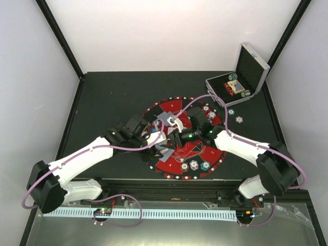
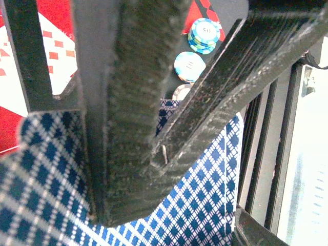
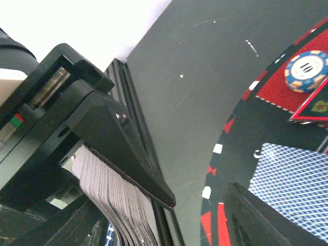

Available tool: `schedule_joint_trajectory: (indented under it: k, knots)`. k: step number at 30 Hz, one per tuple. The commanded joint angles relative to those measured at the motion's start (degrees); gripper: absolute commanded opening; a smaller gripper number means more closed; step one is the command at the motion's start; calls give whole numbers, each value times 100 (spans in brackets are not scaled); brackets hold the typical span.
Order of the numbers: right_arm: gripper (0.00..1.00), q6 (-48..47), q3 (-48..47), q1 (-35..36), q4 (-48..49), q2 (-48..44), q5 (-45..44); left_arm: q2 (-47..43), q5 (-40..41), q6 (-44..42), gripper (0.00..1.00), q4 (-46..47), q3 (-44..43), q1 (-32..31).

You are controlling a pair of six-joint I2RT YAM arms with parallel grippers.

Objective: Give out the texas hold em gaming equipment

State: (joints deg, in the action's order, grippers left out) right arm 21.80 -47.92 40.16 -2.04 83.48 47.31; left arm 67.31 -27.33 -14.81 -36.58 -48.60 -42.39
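Arms converge, left gripper [image 1: 155, 137] beside right gripper [image 1: 178, 135] (clamped on playing cards [image 3: 114, 197]).

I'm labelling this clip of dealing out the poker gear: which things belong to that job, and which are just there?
Job: deck of cards, loose blue-backed card, poker chips.
Just there: silver case, round red-and-black mat.

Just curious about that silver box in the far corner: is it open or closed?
Open: the silver case has its lid raised, with chips showing inside.
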Motion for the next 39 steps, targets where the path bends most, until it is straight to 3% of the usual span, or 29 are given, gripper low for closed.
schedule_joint_trajectory:
  k: [1,20,26,39]
  knots:
    - [59,-671,-198,10,-723,-164,-921,-28,-97,-57,38,106,-125,-24]
    - [41,-956,-310,-111,-1233,-603,-1481,-17,156,31,38,75,-141,-21]
    - [49,-1114,-440,-105,-1274,-492,-160,29,173,31,38,72,-135,-24]
    - [55,-1054,-808,95,-1021,152,169,28,161,22,38,69,-138,-24]
